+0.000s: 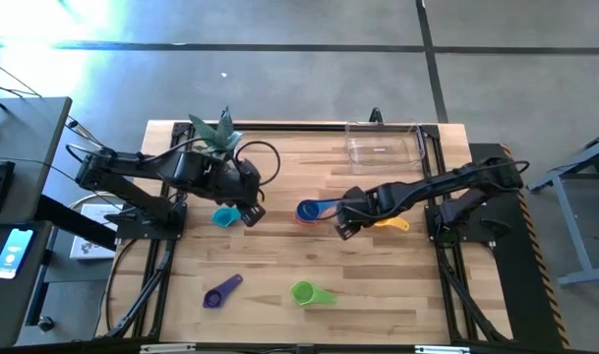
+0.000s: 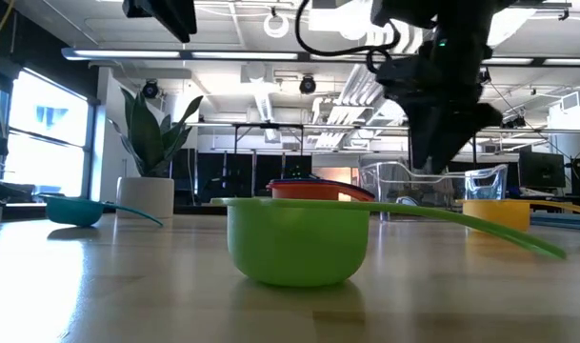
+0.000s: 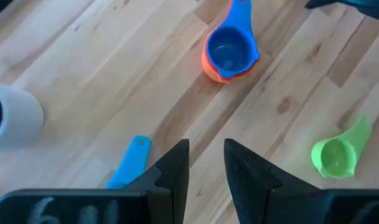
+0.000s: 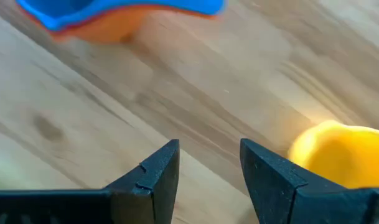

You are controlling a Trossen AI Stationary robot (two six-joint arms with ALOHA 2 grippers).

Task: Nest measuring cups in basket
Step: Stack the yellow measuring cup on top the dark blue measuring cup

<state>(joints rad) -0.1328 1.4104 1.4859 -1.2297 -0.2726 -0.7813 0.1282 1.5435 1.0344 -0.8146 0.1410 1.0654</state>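
R gripper (image 4: pixel 205 171): fingers apart, nothing between, low over bare wood btwn blue cup (image 1: pixel 309 209) and yellow cup (image 1: pixel 394 224). Blue sits nested in orange cup (image 3: pixel 215 67), mid-table. L gripper (image 3: pixel 206 168): fingers parted, empty, above teal cup (image 1: pixel 224 216). Green cup (image 1: pixel 304 292) and purple cup (image 1: pixel 221 292) nr front edge, well apart. Basket (image 1: pixel 383 143) at back right, looks empty. Cups prob light, stiff, slick plastic; best pinch = flat handle or rim wall. Light cup may skid or tip if nudged.
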